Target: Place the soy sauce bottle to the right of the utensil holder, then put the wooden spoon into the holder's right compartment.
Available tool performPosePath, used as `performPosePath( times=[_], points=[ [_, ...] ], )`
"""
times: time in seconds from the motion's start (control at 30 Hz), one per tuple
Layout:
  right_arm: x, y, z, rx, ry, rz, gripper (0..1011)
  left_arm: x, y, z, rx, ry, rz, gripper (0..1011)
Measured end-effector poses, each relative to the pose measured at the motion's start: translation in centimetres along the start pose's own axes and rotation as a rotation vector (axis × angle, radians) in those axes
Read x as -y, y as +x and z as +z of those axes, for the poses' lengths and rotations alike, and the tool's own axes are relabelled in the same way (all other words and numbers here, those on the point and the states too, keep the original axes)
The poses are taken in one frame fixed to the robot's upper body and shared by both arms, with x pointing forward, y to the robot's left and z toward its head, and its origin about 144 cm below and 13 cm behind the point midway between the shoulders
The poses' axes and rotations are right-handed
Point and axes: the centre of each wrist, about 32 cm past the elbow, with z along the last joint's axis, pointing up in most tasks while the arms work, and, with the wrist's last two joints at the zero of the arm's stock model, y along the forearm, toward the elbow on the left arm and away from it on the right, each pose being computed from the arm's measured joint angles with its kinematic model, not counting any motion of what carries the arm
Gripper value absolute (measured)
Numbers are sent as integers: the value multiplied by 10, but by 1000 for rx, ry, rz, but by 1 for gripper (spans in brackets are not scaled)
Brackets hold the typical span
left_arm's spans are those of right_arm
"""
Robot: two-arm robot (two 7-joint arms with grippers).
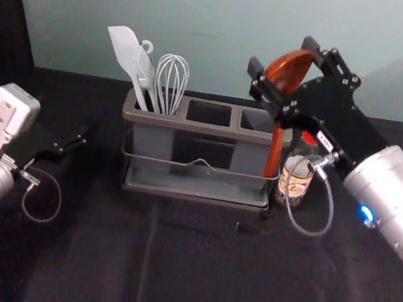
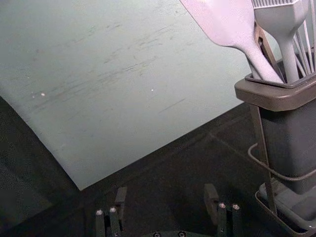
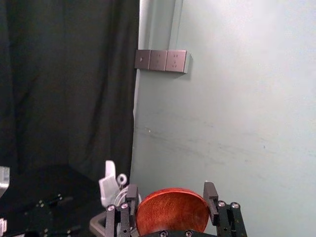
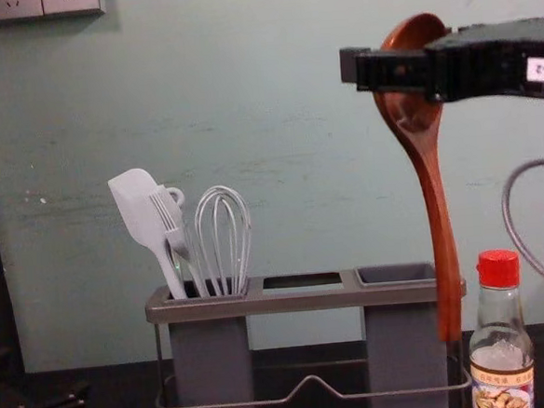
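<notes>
Noted spoon (image 4: pixel 435 193) clamped high in right tool (image 1: pixel 282 56) before holder's (image 4: pixel 302 301) right end, near soy sauce bottle (image 4: pixel 505 379), with whisk (image 4: pixel 224 235) in left compartment (image 4: pixel 210 358) and wide-spread left tool (image 1: pixel 79 141) farther left.

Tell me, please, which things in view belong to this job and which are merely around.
For the job:
Reddish-brown wooden spoon, held by the right gripper
Clear glass soy sauce bottle, red-capped
Dark grey utensil holder, brown-rimmed

Merely around:
Pale flat-bladed spatula, pale brush and looped wire whisk, in the holder
Left gripper, idle at left
</notes>
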Motion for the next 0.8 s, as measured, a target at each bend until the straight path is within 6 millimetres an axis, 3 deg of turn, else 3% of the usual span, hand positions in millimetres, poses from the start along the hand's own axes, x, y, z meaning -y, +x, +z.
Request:
performPosePath(
  times=[0.43,0.8],
  points=[
    [-25,17,15,-16,41,4,833,0,0,0,0,0,0,1000],
    [-43,31,10,-25,50,-24,833,0,0,0,0,0,0,1000]
  ],
)
